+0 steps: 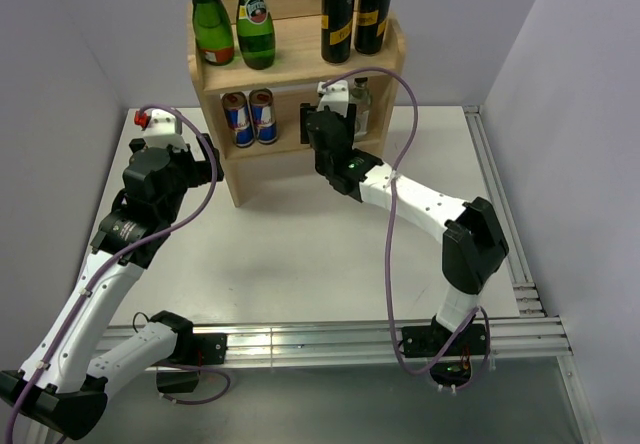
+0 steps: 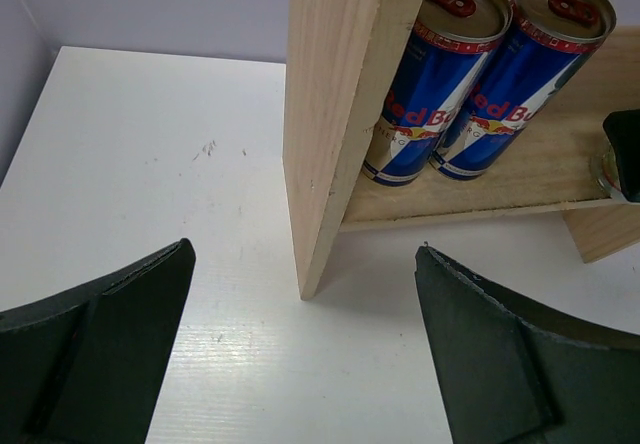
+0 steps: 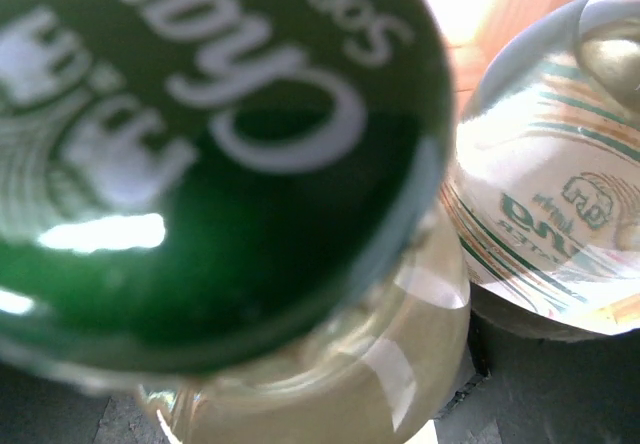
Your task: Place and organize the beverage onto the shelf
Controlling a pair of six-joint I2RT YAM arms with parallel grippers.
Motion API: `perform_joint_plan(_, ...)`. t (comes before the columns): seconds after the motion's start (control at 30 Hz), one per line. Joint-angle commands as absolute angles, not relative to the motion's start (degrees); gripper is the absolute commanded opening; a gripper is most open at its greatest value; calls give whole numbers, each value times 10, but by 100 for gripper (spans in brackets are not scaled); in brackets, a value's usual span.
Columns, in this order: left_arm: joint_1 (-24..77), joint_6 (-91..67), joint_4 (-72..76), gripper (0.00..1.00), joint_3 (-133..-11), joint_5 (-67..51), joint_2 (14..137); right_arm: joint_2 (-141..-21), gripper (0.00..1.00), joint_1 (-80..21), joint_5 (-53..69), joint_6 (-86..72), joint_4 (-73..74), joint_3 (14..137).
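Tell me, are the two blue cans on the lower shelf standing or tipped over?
Standing. Both cans rest side by side on the lower board, bases down, tab tops up.

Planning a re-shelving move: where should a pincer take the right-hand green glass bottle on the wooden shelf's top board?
Likely the slim neck of the right-hand green glass bottle, from the front, closing sideways. It stands upright, its body close beside the left green glass bottle, and its base is in plain view on the top board.
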State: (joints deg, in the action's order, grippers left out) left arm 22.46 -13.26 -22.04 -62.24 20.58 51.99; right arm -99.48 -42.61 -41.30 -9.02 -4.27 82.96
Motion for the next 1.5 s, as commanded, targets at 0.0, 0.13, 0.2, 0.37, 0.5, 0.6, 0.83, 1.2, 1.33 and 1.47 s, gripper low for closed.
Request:
perform_joint_plan(0.0,222,-142,-201,99,-624,195,513,-977,0,-393,-465,-81,-147,860)
perform_joint_plan(0.13,222,-142,-203,99,-624,195,513,-983,0,-389,-483,-83,-163,863)
perform_joint_plan(0.2,222,-142,-202,99,-624,196,513,-990,0,-389,-494,-84,-170,865)
perform_joint_plan(0.37,222,-142,-201,99,-623,193,512,-1011,0,-388,-502,-91,-173,875)
perform_joint_plan(0.5,221,-142,-201,99,-624,192,512,-1020,0,-388,-516,-90,-184,875)
perform_joint_plan(0.6,221,-142,-201,99,-623,192,512,-1026,0,-388,-519,-85,-193,875)
perform_joint_plan(0.83,221,-142,-203,99,-624,192,511,-1042,0,-388,-525,-92,-186,884)
perform_joint_plan(1.2,221,-142,-202,99,-622,192,511,-1050,81,-390,-497,-116,-155,884)
perform_joint_plan(1.33,221,-142,-203,99,-624,192,511,-1049,87,-391,-489,-121,-150,882)
perform_joint_plan(1.47,219,-141,-203,99,-623,191,511,-1051,89,-393,-483,-125,-144,880)
